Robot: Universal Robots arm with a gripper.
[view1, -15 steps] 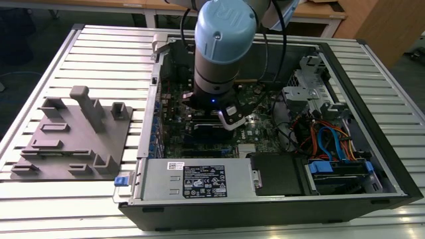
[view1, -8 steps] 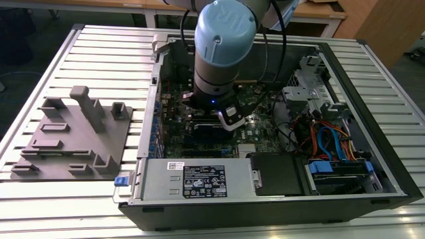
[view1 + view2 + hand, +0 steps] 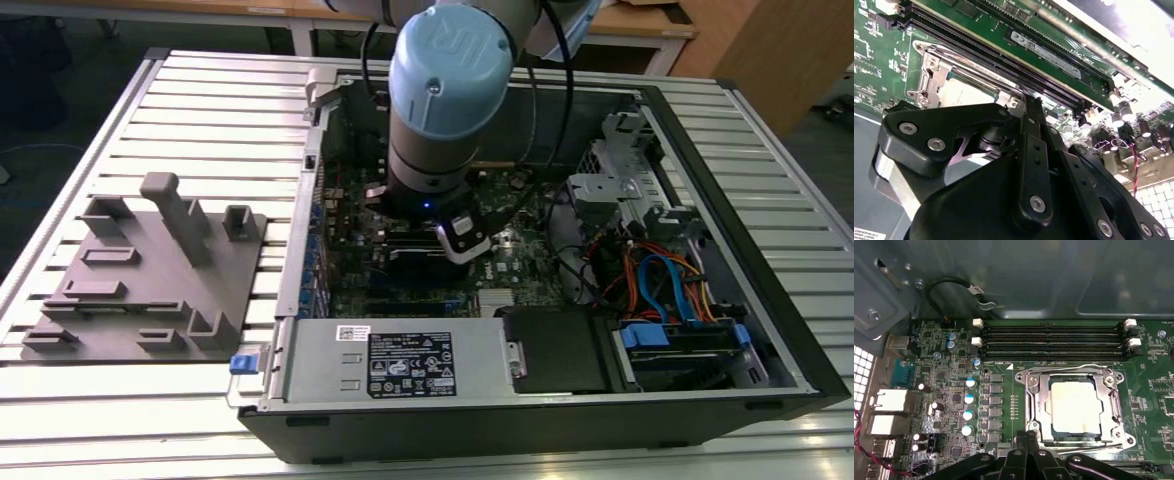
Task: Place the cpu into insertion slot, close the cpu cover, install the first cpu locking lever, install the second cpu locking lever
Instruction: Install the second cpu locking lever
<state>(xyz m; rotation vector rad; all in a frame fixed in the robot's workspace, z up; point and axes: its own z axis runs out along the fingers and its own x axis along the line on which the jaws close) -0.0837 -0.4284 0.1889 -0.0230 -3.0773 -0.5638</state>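
- Hovering low over the green motherboard (image 3: 954, 385) inside the open computer case (image 3: 747, 330), the hand (image 3: 1029, 440) is pressing its clenched fingertips (image 3: 1031, 107) together at the socket's edge, grasping nothing visible.
- Just beyond it, the cpu (image 3: 1075, 406) is sitting in the insertion slot (image 3: 1074, 437), with the cpu cover (image 3: 1036, 395) lying closed around it.
- Farther off, the memory slots (image 3: 1054, 340) are running alongside.

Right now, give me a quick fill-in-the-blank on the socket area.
1. The cpu lies in the ____.
2. The cover over it is ____.
3. The claw sits at the cover's ____.
4. The cpu's top is pale ____.

Missing: slot; closed; edge; cream
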